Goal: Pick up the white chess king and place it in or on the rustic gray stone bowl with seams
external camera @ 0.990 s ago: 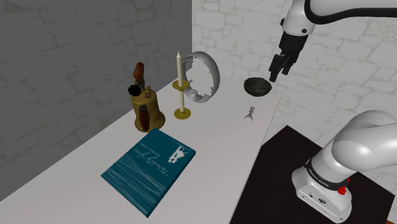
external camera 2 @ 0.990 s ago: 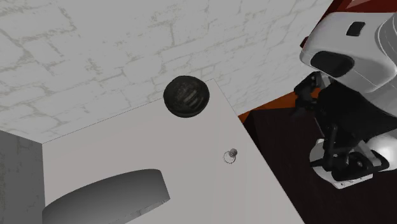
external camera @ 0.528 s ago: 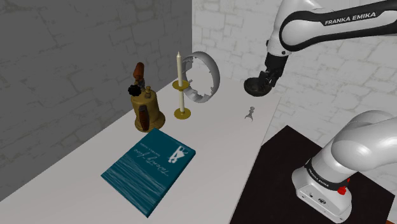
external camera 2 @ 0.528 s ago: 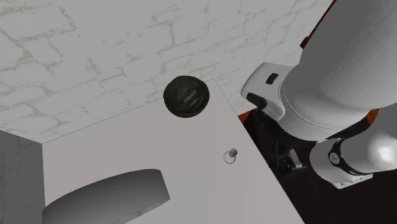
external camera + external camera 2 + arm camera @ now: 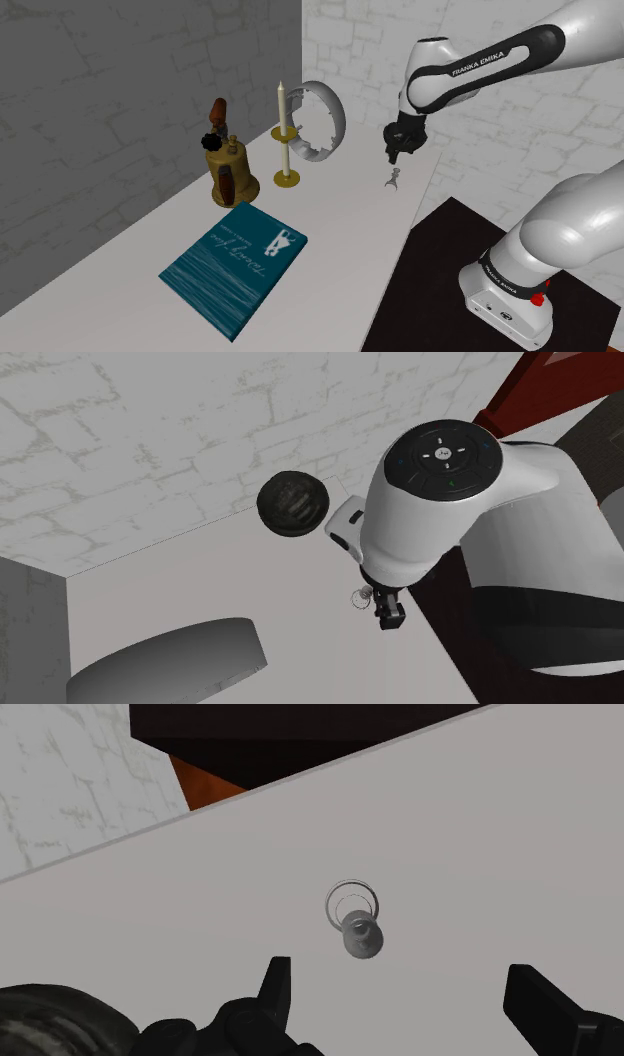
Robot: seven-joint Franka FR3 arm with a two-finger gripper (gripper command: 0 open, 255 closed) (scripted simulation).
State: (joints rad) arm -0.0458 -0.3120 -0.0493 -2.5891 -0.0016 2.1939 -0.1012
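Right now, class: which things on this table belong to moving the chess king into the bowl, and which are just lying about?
For the job: chess king, dark grey bowl, open gripper.
Lying about: teal book, candle in its brass holder, brass burner, white ring.

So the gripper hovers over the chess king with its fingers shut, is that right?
No, the fingers are open. The wrist view shows the gripper hovering over the chess king with its two fingers standing well apart.
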